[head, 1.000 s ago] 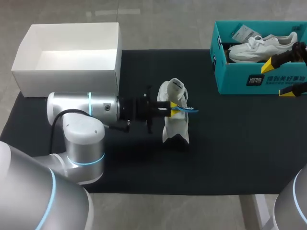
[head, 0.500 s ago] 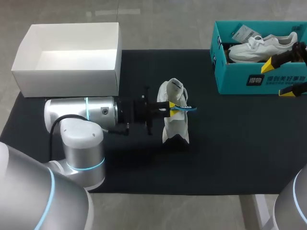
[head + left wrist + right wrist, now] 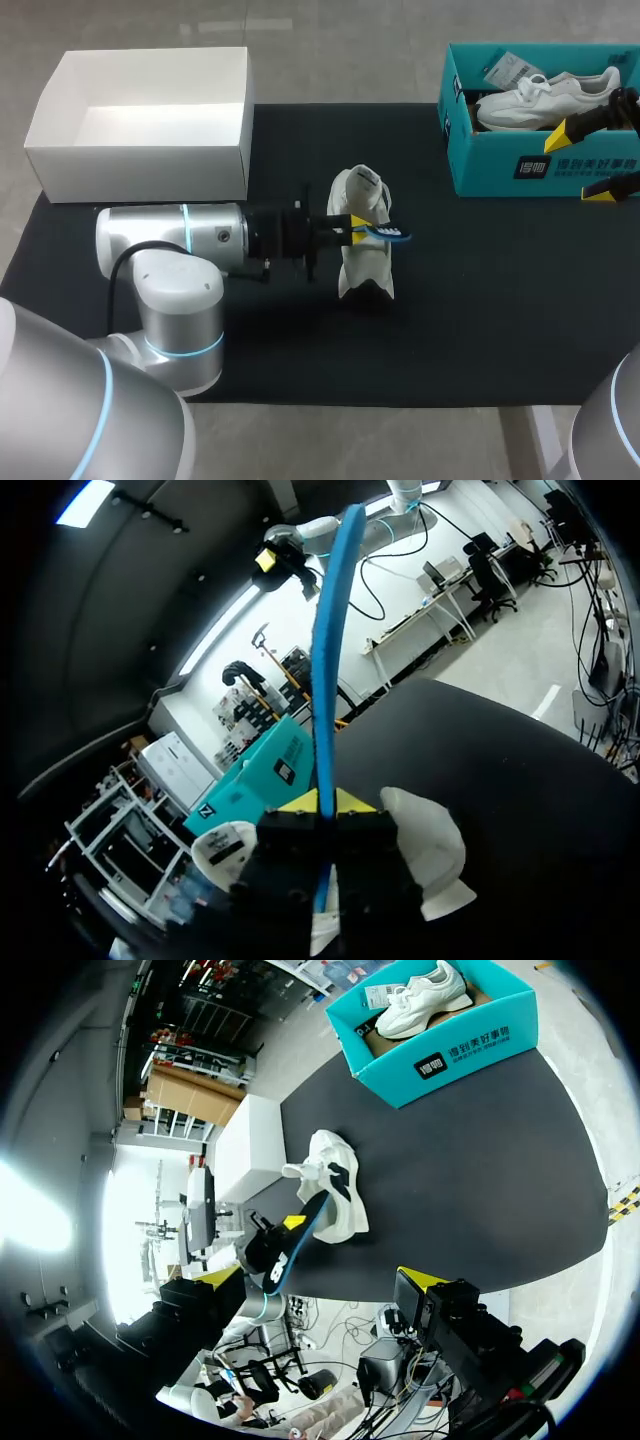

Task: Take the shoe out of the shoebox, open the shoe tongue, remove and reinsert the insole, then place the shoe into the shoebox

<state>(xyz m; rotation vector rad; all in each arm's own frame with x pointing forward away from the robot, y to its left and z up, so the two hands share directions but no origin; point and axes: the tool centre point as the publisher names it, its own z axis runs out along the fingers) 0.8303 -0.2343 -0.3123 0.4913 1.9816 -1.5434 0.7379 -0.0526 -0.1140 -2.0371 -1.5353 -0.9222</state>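
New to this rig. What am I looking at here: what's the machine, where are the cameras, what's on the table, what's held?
It is a robot with two arms at a table, each ending in a two-fingered end effector with yellow tips. The wide picture looks down from above and behind the robot; the two round ones come from a camera on each wrist, looking along the fingers. On the black mat stand an open white cardboard box, an open teal shoebox with a white sneaker inside, and a second white shoe propped upright in the middle. The left end effector is shut on a thin blue insole at that shoe. The right end effector is open and empty, by the teal shoebox's front.
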